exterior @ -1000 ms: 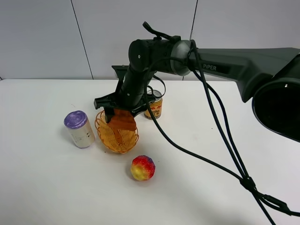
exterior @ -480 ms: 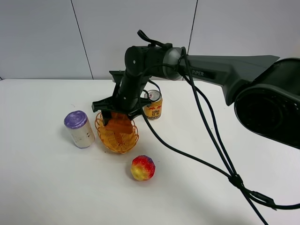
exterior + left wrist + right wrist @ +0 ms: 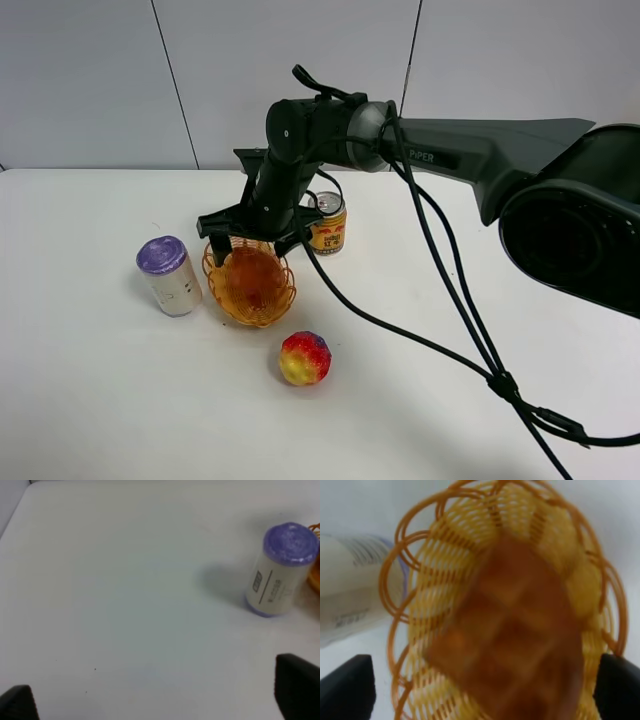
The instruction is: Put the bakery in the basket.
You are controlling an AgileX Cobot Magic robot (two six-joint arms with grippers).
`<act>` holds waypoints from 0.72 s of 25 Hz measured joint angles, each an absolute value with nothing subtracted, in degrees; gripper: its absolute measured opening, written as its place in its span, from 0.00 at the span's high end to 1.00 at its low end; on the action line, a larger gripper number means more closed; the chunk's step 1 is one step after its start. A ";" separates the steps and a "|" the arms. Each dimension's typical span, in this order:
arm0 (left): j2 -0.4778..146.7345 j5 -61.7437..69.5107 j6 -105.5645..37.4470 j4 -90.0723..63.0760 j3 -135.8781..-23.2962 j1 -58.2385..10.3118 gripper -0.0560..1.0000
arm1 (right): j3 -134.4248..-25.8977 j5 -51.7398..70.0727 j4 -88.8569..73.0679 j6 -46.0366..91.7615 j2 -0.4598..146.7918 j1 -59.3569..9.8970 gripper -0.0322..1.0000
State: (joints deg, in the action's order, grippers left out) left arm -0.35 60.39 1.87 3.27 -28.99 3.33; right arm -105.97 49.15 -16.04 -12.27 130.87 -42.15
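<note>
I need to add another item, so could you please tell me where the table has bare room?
Bare table lies left of the purple-topped cylinder, in front of the ball, and right of the can apart from the cable. Around the basket, under the right gripper, it is crowded.

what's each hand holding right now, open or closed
left hand: open, holding nothing
right hand: open, holding nothing; the toy waffle is in the wicker basket under it
</note>
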 joint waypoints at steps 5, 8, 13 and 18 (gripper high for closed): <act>-0.35 60.39 1.87 3.27 -28.99 3.33 0.06 | -105.97 49.30 -17.39 -12.33 130.87 -42.15 0.12; -0.35 60.39 1.87 3.27 -28.99 3.33 0.06 | -105.97 49.86 -17.08 -12.15 130.18 -42.15 0.12; -0.35 60.39 1.87 3.27 -28.99 3.33 0.06 | -105.97 49.45 -9.44 -11.80 121.75 -42.15 0.11; -0.35 60.39 1.87 3.27 -28.99 3.33 0.06 | -105.97 50.18 3.39 -14.95 109.41 -41.98 0.11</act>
